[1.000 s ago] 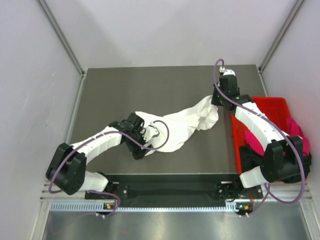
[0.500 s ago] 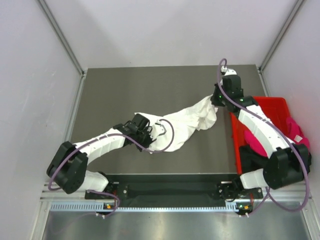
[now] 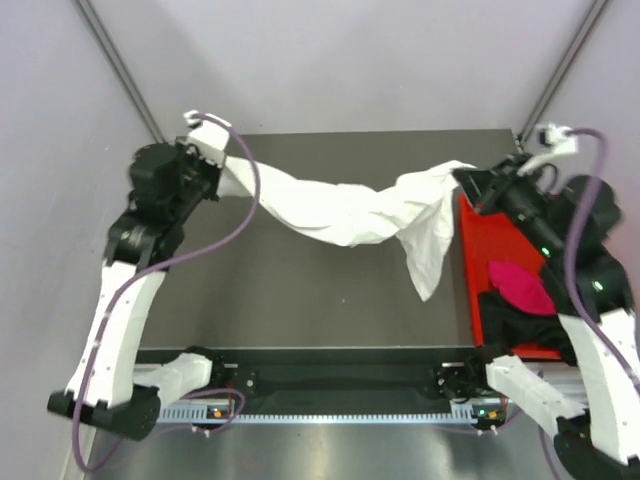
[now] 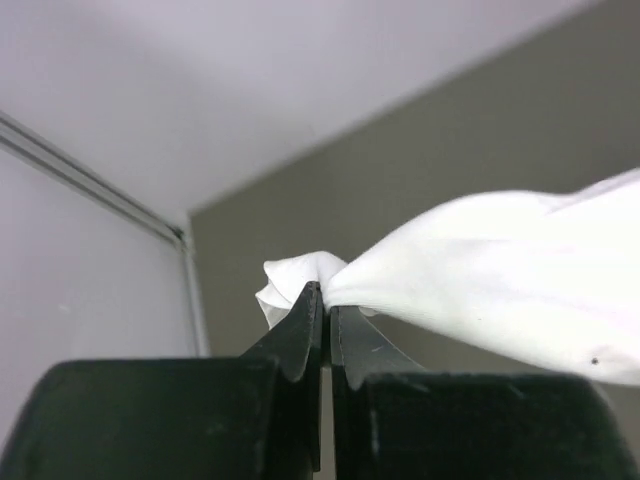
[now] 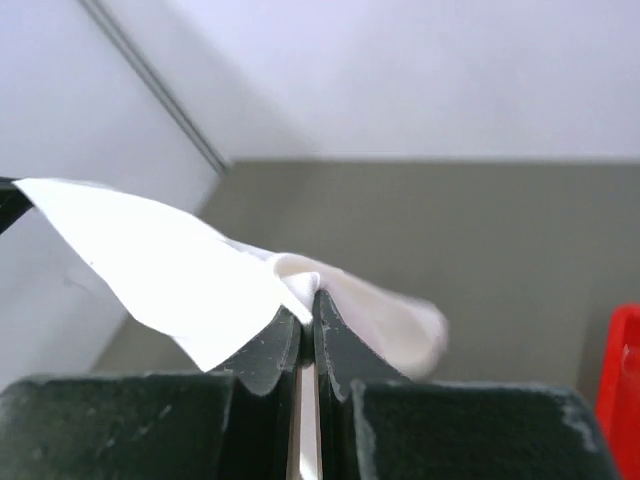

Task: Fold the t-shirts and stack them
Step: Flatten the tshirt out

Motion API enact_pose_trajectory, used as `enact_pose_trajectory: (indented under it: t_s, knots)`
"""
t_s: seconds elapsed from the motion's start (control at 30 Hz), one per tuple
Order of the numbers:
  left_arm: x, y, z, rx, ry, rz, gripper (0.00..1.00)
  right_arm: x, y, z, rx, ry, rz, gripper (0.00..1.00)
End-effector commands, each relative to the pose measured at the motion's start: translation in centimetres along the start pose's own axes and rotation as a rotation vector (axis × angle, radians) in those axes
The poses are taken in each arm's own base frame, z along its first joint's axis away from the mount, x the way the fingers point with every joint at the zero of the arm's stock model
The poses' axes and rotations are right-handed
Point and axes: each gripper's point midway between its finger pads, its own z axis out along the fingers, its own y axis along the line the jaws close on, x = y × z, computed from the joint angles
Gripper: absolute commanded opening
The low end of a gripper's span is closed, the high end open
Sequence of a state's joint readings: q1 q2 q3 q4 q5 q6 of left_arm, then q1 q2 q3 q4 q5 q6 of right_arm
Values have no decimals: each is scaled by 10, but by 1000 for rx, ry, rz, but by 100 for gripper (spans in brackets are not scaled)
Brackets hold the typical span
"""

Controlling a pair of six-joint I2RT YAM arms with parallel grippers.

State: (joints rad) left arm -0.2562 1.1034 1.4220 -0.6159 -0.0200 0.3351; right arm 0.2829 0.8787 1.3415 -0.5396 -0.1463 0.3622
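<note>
The white t-shirt [image 3: 340, 208] hangs stretched in the air between both arms, well above the table, with one part drooping down near the right end [image 3: 428, 258]. My left gripper [image 3: 215, 175] is shut on its left end, the cloth [image 4: 470, 265] bunched at the fingertips [image 4: 325, 295]. At the other end my right gripper [image 3: 468, 180] is shut on the cloth [image 5: 170, 265], which pokes out just above the tips [image 5: 307, 305]. A magenta-pink t-shirt [image 3: 520, 288] and a black t-shirt [image 3: 515, 320] lie in the red bin.
The red plastic bin [image 3: 478, 250] stands at the table's right edge, below my right arm. The dark table top [image 3: 300, 290] lies under the hanging shirt. White walls close in the back and both sides.
My left gripper shut on the white t-shirt's left end. Both arms then rose and spread apart, lifting the shirt off the table and pulling it out between them.
</note>
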Motion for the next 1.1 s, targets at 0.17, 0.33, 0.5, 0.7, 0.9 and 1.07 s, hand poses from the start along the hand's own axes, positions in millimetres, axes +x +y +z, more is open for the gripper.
enact_pose_trajectory:
  t_s: [0.17,0.33,0.5,0.7,0.9,1.07]
  knots:
    - [-121,48,-160,-165,-439,-28,0,-49,77,-111,-294,-159,59,0]
    - [-101,40,-146,-146,-388,-27,0,-25,84,-100,-362,-72,149,0]
    - [-11,7,-52,-44,-81,-19,0,17,48,-7,-250,79,196,0]
    - [93,-1,50,11,299,-42,0,70,-23,154,-23,264,227,0]
    - [169,20,135,14,550,-95,0,124,-80,288,116,348,274,1]
    - [186,28,206,23,592,-102,0,142,-120,347,238,340,227,45]
